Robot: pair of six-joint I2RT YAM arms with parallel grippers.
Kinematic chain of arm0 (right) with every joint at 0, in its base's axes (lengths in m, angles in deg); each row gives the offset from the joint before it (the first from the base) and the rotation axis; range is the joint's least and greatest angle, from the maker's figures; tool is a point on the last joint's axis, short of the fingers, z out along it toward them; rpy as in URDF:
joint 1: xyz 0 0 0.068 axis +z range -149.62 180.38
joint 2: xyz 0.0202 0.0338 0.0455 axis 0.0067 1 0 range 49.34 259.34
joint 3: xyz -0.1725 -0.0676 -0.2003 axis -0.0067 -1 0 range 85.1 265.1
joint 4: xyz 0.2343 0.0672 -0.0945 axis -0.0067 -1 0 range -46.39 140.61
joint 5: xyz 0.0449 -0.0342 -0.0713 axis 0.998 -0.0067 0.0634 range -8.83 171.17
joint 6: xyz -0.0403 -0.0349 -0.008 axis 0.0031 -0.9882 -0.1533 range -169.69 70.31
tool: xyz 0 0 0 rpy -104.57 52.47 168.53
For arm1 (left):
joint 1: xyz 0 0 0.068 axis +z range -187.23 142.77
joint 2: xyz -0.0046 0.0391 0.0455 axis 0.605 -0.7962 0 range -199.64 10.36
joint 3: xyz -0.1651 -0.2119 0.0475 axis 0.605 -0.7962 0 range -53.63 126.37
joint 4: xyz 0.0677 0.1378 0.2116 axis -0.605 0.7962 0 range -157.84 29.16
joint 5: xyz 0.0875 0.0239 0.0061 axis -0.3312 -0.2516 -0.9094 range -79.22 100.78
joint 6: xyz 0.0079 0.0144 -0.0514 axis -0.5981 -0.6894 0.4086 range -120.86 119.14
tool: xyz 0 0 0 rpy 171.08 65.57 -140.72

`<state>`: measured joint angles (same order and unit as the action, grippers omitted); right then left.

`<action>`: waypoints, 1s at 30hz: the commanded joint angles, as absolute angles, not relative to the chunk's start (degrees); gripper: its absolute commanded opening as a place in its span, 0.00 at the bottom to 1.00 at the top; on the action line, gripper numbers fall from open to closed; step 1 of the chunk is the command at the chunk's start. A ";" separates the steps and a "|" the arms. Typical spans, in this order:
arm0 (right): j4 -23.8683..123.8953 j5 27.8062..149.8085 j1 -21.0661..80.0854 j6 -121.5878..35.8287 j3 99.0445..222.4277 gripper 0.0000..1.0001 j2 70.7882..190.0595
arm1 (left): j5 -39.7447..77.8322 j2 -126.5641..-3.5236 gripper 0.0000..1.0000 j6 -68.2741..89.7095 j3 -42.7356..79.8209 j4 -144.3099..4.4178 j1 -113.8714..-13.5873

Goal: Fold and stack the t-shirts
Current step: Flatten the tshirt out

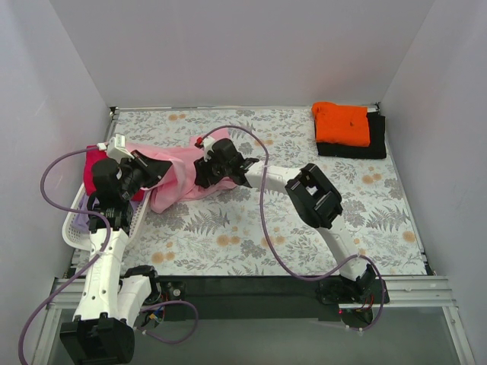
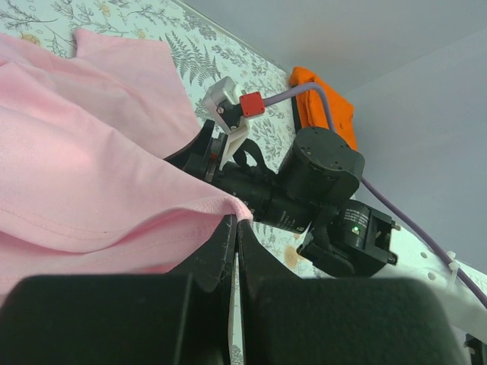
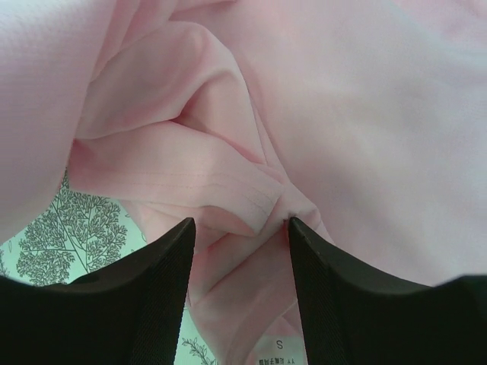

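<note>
The table (image 1: 228, 236), under a flat fern-and-flower print, carried one finished stack at its far right corner: an orange t-shirt (image 1: 342, 123) folded square upon a black t-shirt (image 1: 377, 144). The light pink t-shirt (image 1: 179, 179) lay crumpled and unfolded at far left, a thin matte knit in soft ridges. Beside it the white slatted laundry basket (image 1: 72, 228) held a magenta-red shirt (image 1: 93, 167) and a lavender shirt (image 1: 85, 218). By judgement, two were done and three remained. The left gripper (image 2: 236, 220) was pinched tight on a pink edge. The right gripper (image 3: 240, 222) stood half apart astride a hemmed fold, not clamping it.
</note>
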<state>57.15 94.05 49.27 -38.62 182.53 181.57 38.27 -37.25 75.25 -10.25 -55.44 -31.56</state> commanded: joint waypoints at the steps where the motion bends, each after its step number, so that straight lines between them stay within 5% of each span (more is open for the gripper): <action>1: 59.92 91.54 49.69 -40.20 182.05 0.47 176.08 | 39.44 -37.19 0.00 75.60 -11.09 -56.15 -31.69; 30: 59.49 94.09 49.78 -39.24 185.91 0.44 181.00 | 40.23 -37.36 0.00 75.60 -11.44 -56.59 -31.69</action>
<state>57.88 93.35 49.53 -39.39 184.58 181.13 38.95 -37.58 75.45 -10.95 -56.12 -31.56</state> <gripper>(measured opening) 0.440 0.014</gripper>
